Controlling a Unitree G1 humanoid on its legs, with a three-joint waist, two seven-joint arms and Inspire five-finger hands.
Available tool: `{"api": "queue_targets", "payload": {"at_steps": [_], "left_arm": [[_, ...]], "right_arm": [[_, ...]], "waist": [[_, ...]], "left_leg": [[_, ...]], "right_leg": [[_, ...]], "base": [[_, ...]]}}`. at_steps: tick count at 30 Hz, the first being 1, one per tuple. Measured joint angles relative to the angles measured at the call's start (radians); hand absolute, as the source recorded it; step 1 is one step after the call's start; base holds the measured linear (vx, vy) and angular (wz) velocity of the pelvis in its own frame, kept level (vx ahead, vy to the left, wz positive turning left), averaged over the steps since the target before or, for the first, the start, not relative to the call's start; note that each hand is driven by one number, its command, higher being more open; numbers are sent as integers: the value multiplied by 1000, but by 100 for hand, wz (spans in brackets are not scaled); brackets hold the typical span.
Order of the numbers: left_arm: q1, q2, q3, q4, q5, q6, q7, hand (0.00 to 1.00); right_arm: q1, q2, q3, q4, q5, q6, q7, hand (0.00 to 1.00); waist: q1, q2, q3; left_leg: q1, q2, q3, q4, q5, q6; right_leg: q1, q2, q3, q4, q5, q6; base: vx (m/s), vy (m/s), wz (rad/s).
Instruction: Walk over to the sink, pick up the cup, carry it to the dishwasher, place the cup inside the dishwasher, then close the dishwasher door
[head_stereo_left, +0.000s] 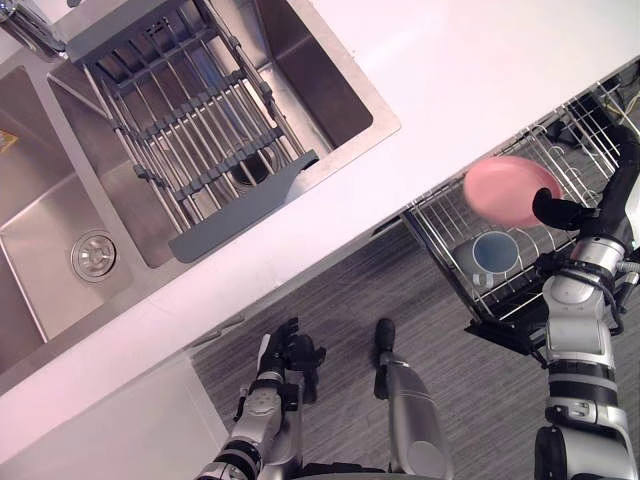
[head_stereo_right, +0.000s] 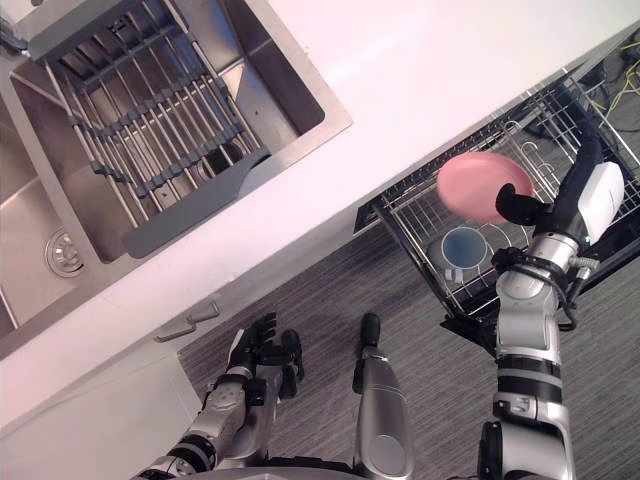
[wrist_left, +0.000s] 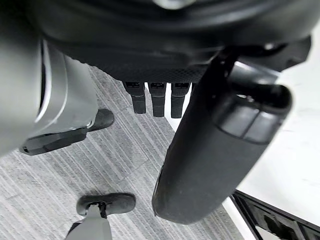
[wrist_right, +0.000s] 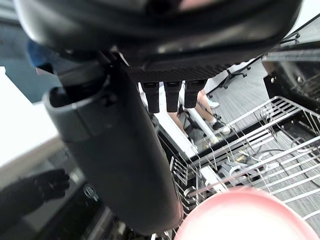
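Note:
A pink plate is in the air above the pulled-out dishwasher rack, right beside the thumb of my right hand. That hand's fingers point out sideways, away from the plate, and none wrap it. In the right wrist view the pink plate shows just past the thumb, over the wire rack. Whether the thumb touches the plate I cannot tell. My left hand hangs low over the floor with relaxed fingers, holding nothing.
A blue cup stands in the rack under the pink plate. The white counter runs across the view, with a steel double sink and a grey roll-up drying rack over it. Grey plank floor lies below.

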Motion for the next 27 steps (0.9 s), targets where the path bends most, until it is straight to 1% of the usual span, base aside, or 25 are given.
{"api": "queue_targets", "payload": {"at_steps": [6, 10, 12, 15, 17, 18, 19, 21, 24, 27], "left_arm": [[10, 2, 0, -20, 0, 4, -1, 90], [28, 1, 0, -31, 2, 11, -9, 90], [28, 2, 1, -31, 3, 14, -11, 90], [31, 5, 15, -30, 11, 24, -20, 90], [37, 7, 38, -31, 23, 27, -29, 90], [39, 7, 42, -30, 23, 30, -30, 90], [44, 11, 56, -29, 26, 36, -32, 90], [49, 19, 77, -29, 41, 44, -43, 90], [60, 24, 98, -26, 43, 48, -56, 90], [72, 23, 119, -18, 43, 52, -63, 90]], "right_arm": [[105, 71, -54, -78, 31, 0, -11, 90], [180, 109, -69, -171, 38, 0, -11, 90], [217, 141, -87, -231, 40, -5, -16, 90], [299, 203, -113, -316, 77, -16, -17, 90], [380, 255, -125, -349, 105, -44, -17, 90], [401, 264, -125, -353, 121, -51, -16, 90], [439, 283, -125, -354, 159, -70, -11, 90], [499, 314, -129, -353, 241, -104, 9, 90], [553, 344, -140, -329, 366, -147, 56, 90], [568, 370, -167, -268, 426, -161, 76, 90]], "waist": [[6, -4, -1], [6, -7, -2], [5, -12, -4], [5, -30, -14], [4, -51, -27], [2, -57, -30], [-1, -68, -41], [-5, -81, -54], [-20, -87, -67], [-21, -86, -94]], "left_leg": [[11, 0, -6, -8, 2, -1], [35, 1, -4, -12, 2, -1], [40, 2, -5, -12, 2, -1], [51, 4, -6, -12, 1, -2], [61, 6, -3, -12, 0, -2], [63, 6, -3, -11, -2, -2], [64, 8, -2, -9, -5, -3], [64, 15, 2, 2, -17, -4], [69, 20, 9, 17, -33, -2], [70, 26, 21, 29, -44, -3]], "right_leg": [[14, 0, -6, -5, 1, 0], [37, 1, -5, -10, 0, 0], [45, 2, -7, -13, 0, 0], [60, 4, -12, -19, 0, 0], [74, 5, -14, -25, 0, 0], [78, 6, -15, -27, 0, 0], [81, 7, -14, -30, 0, 0], [88, 12, -13, -36, 0, 0], [98, 16, -8, -40, -1, 1], [98, 21, 1, -41, -1, 2]], "base": [[-4, 1, 2], [0, 0, 0], [-6, -3, 2], [-5, -4, 2], [0, 0, 0], [0, 0, 0], [0, 0, 0], [7, 9, -5], [8, 18, -7], [25, 24, -14]]}}
